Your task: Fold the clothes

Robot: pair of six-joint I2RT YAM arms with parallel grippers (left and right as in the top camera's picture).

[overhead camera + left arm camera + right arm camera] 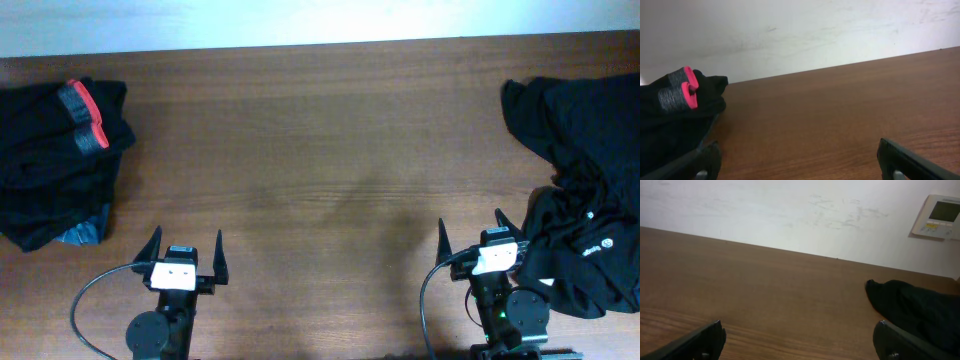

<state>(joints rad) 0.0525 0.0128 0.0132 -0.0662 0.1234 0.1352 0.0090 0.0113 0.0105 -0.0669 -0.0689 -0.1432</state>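
A stack of black clothes [55,180] lies at the table's left edge, with a red-edged grey waistband [85,115] on top; it also shows in the left wrist view [675,115]. A loose heap of black clothes [585,170] with small white logos lies at the right edge; its far end shows in the right wrist view [915,310]. My left gripper [186,244] is open and empty near the front edge, right of the stack. My right gripper [472,232] is open and empty, its right finger close to the heap.
The brown wooden table [320,150] spreads between the two piles. A white wall runs behind it [800,30]. A white wall controller [939,216] hangs at the right in the right wrist view.
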